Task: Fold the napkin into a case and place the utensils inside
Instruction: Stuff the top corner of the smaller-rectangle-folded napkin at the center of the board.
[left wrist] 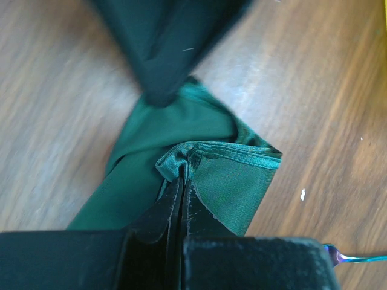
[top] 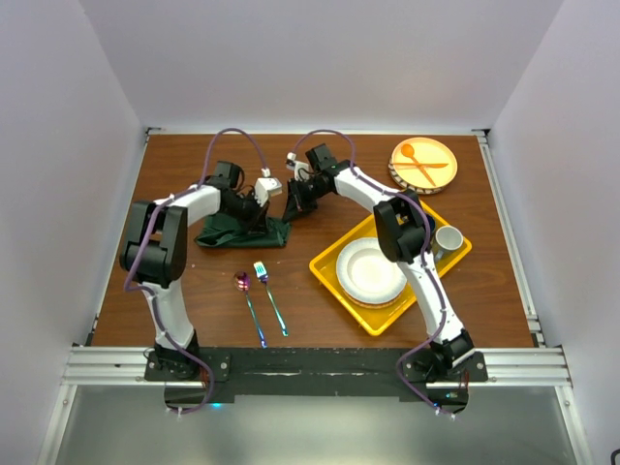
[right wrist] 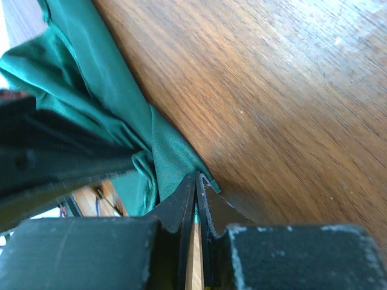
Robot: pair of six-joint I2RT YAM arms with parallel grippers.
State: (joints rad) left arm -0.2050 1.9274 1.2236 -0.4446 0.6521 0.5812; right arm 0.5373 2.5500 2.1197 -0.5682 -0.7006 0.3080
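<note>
The dark green napkin (top: pixel 242 232) lies bunched on the table at back left, and one part rises to the right. My left gripper (top: pixel 259 215) is shut on a bunched hem of the napkin (left wrist: pixel 187 130); in the left wrist view the tips (left wrist: pixel 182 175) pinch the fold. My right gripper (top: pixel 294 203) is shut on a corner of the napkin (right wrist: pixel 91 96), with the tips (right wrist: pixel 198 180) meeting at its edge just above the wood. The iridescent spoon (top: pixel 248 302) and fork (top: pixel 270 298) lie side by side in front of the cloth. No case shape shows.
A yellow tray (top: pixel 325 266) at the right holds stacked white plates (top: pixel 370 269) and a mug (top: pixel 448 239). An orange plate (top: pixel 423 163) with an orange spoon and fork sits at the back right. A utensil handle tip (left wrist: pixel 357 258) shows in the left wrist view.
</note>
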